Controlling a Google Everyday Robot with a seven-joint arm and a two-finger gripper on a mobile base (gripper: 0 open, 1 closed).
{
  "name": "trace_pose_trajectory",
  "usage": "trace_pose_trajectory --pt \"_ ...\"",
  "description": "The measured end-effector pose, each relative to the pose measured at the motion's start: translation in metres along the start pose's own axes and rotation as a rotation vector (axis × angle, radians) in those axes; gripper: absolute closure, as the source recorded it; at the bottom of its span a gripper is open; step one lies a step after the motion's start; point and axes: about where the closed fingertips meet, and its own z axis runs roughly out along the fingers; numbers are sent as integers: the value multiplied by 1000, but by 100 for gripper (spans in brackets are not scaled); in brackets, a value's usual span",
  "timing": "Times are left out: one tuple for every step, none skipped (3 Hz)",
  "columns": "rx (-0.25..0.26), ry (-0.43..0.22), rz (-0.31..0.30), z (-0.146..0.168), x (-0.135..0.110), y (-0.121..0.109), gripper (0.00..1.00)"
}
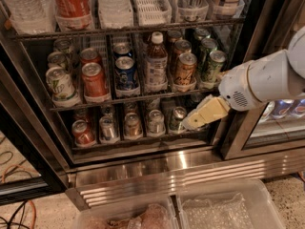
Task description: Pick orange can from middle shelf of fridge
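Note:
The orange can stands upright at the front of its lane on the middle shelf of the open fridge, right of a brown bottle. A green-and-white can is to its right. A red can and a blue can stand to the left. My gripper reaches in from the right on a white arm. Its tan fingers point left and down, in front of the lower rack, below and slightly right of the orange can. It holds nothing.
The top rack holds large bottles. The lower rack holds smaller cans. The fridge's dark right frame post is just behind my arm. Two clear plastic bins sit on the floor in front. Cables lie at the left.

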Motion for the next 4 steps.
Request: trace_pose_trajectory --pt "3 -2 0 0 -1 0 0" --pt "16 -7 3 6 -8 0 0" --pt "-4 -33 60 39 -3 -1 0" --pt "31 -65 155 67 10 -6 0"
